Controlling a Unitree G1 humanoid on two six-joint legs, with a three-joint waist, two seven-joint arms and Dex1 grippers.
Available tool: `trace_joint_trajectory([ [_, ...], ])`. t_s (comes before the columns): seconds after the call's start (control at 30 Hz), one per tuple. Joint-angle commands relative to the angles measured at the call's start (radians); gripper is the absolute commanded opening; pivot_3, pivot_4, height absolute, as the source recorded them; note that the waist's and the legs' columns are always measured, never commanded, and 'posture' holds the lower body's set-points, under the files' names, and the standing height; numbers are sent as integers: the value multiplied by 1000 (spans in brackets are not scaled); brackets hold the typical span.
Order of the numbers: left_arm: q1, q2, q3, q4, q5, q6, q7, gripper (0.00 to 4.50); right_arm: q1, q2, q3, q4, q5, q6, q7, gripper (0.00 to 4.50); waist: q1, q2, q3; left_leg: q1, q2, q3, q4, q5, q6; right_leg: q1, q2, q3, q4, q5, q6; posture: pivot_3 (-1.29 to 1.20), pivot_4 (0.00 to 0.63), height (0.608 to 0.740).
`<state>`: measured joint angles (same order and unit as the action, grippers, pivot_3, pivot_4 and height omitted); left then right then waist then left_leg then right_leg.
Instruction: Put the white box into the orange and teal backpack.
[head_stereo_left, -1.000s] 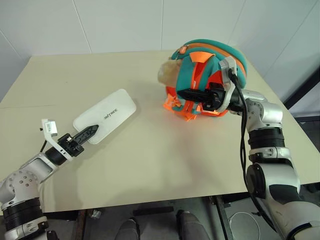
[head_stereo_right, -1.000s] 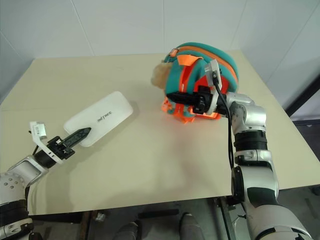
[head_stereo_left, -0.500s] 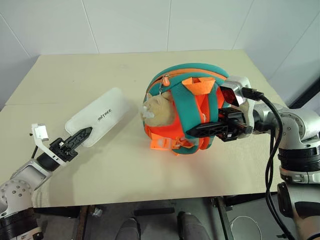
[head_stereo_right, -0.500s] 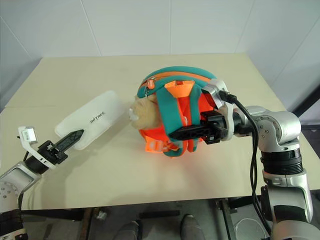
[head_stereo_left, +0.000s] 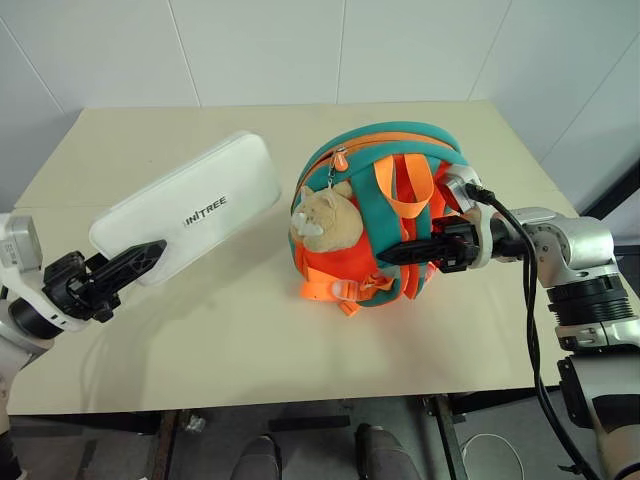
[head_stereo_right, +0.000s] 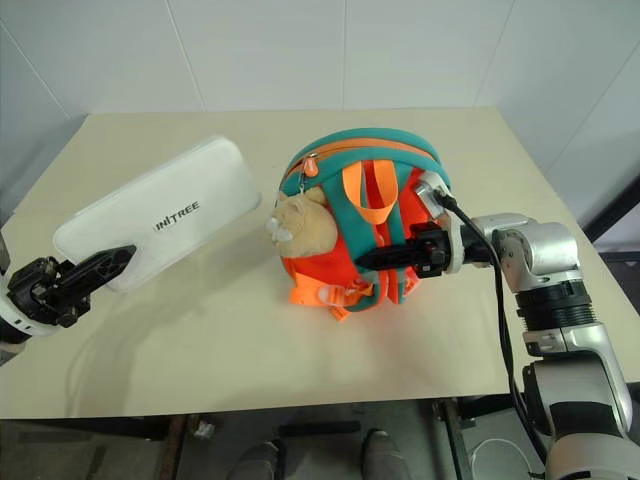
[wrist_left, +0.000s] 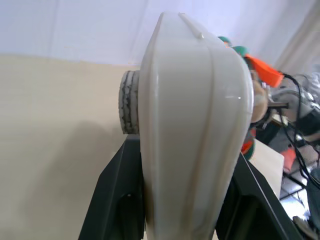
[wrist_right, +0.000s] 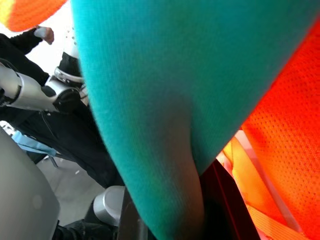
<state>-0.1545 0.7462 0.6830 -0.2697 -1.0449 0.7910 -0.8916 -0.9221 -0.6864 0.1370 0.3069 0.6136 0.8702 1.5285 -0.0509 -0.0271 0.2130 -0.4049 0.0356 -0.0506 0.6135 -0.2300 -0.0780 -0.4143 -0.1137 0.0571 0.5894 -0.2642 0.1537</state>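
At frame left: we see the left gripper (head_stereo_left: 140, 262) clamped on the near end of the white box (head_stereo_left: 190, 205), which it holds tilted up off the counter (head_stereo_left: 250, 340).
At centre: the orange and teal backpack (head_stereo_left: 375, 225) stands on the counter, its tan plush toy (head_stereo_left: 322, 218) facing the box.
At frame right: the right gripper (head_stereo_left: 395, 252) is clenched on a teal strap (wrist_right: 165, 100) of the backpack.
Gap: we find box and backpack near each other, not touching.

Bare lab or test room: plain beige table (head_stereo_left: 250, 340), white panelled walls (head_stereo_left: 250, 50), loose floor cables (head_stereo_left: 490, 440).
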Motion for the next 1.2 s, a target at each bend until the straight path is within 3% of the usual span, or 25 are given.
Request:
trace_joint_trajectory([
  [0.03,-19,37,-31,-39,-7,-38,-47,1241,-5,5,-7,-24,7,-16,37,27,-3,0,0,0,0,0,0,0,0,0,0,0,0,0,1,0,150,740],
  [0.23,-20,79,-137,-9,74,-91,-119,1241,4,7,-12,-40,15,-11,25,27,-4,0,0,0,0,0,-1,-1,0,-1,0,0,1,1,3,0,150,740],
  [0.53,-160,129,-277,166,205,-179,-211,1241,33,-20,-15,-106,37,24,36,27,-2,0,0,0,0,0,0,-1,1,0,0,0,1,1,3,0,150,740],
  [0.83,-535,216,-577,352,477,-213,-263,1241,11,-29,4,-98,29,6,64,27,5,0,0,0,0,0,0,-1,1,0,1,0,2,4,11,0,150,740],
  [1.0,-702,200,-697,412,611,-273,-291,1241,24,-22,4,-116,37,4,58,27,7,0,0,0,0,0,0,-1,1,0,1,0,2,4,11,0,150,740],
  [1.2,-923,31,-831,505,696,-270,-297,1241,26,-4,7,-131,46,1,51,27,22,0,0,-1,0,0,1,-1,1,0,1,0,4,3,13,0,150,740],
])
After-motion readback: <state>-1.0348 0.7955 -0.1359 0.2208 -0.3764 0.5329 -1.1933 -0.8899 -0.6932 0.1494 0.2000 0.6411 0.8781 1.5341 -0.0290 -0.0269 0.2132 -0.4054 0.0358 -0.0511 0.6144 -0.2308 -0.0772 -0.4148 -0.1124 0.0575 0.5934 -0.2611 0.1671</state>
